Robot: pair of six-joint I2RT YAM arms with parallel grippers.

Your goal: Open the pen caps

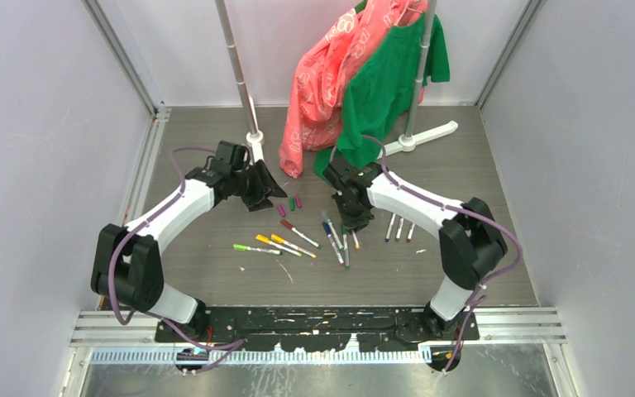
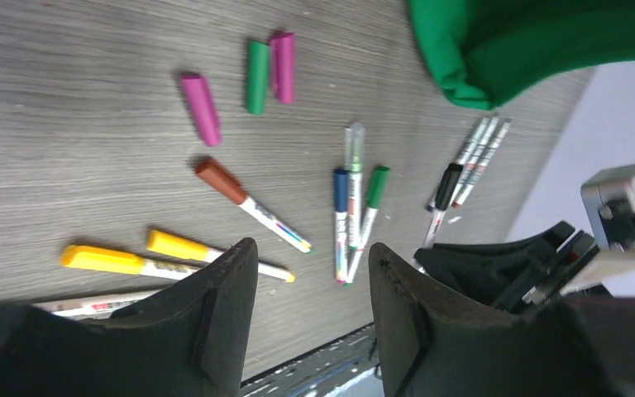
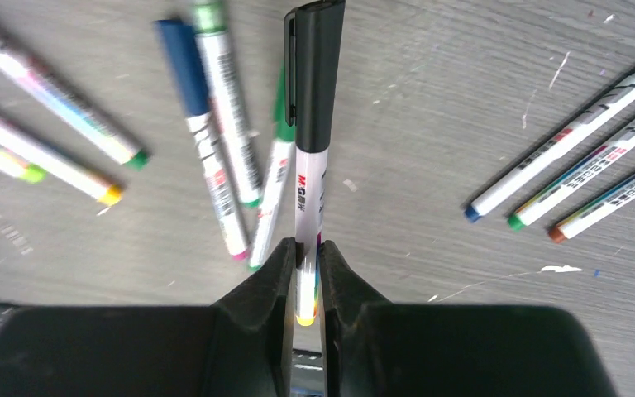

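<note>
Finds right gripper [image 3: 304, 273] pinched narrow on black-capped pen [image 3: 312, 124], cap toward 12 o'clock. Finds left gripper [image 2: 312, 273] half open, empty; loose pen caps [image 2: 201, 108] at 11 o'clock.

Pens [image 1: 299, 234] scattered mid-table, three loose caps [image 1: 291, 204] beside left arm [image 1: 190, 198], right arm [image 1: 413, 207] over pens, green shirt [image 1: 389, 83] behind.

Pens [image 1: 299, 234] strewn mid-table; shirts [image 1: 380, 83] and rack poles [image 1: 234, 50] close behind.
</note>
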